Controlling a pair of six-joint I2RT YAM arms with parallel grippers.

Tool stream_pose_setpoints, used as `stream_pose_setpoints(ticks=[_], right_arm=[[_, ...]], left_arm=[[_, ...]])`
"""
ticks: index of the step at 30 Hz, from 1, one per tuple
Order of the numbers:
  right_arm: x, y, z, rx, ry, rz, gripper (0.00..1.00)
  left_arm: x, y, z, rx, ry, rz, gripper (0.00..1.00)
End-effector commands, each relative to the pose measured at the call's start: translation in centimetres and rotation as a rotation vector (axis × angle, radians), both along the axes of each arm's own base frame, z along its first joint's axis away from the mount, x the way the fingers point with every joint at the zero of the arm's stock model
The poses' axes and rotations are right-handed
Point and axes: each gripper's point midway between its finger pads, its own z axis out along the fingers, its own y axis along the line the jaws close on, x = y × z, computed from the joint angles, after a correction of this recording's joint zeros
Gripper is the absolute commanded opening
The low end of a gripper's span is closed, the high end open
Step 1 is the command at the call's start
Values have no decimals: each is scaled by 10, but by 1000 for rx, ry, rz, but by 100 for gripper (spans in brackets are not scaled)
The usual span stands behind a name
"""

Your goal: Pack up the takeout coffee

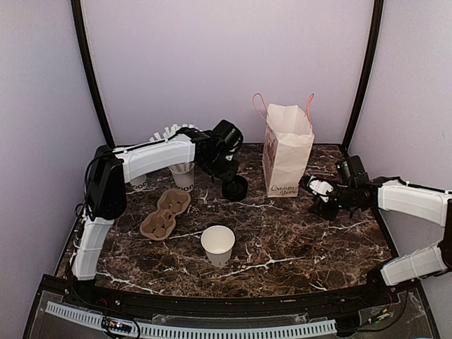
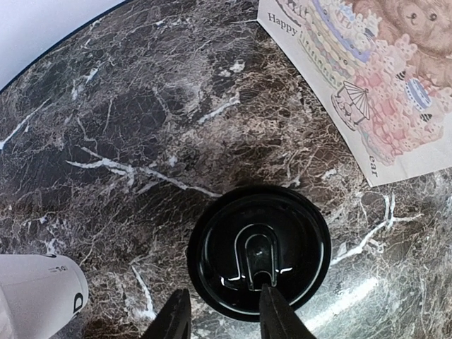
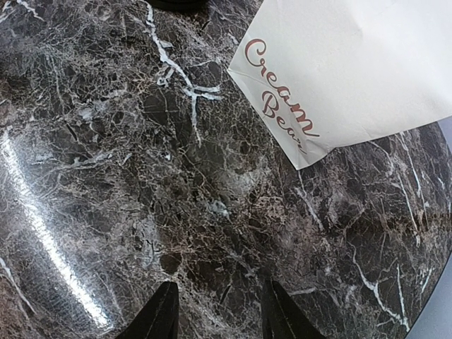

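Lighting, as I read it: soft, even, from overhead. Glare: a white streak on the marble tabletop (image 3: pixel 106 141) left of the right claw (image 3: pixel 219 296); small highlights on the black lid (image 2: pixel 258 212) ahead of the left claw (image 2: pixel 224 302). My overview is slightly soft; the wrist views are sharp.

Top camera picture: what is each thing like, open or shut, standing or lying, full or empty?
paper bag: standing, top open
front cup: upright, no lid
black lid: off the cup, near bag
cup tray: flat, empty
left gripper: open at lid's edge
right gripper: open, empty
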Motion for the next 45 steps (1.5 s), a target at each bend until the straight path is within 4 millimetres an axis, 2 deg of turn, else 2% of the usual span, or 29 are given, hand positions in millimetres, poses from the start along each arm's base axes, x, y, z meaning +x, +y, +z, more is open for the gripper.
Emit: stream_pose_setpoints(ticks=[1,5,15,31,45], right_arm=[[-2,3,5,10,-23,17,42],[-2,3,4,8,-22,17,42],[-4,4,2,6,-13,20,42],[-3,3,-1,-5,-9,20,42],[-3,2,-1,-11,-15,19,42]], left_arm=[[6,3,1,-62,60,10,39],[6,1,-9,-54,93,6,42],[18,10,-25,-62,117,38,37],[22,5,-33,-81,133,7,28],[23,2,-27,-96,128,-2,18]])
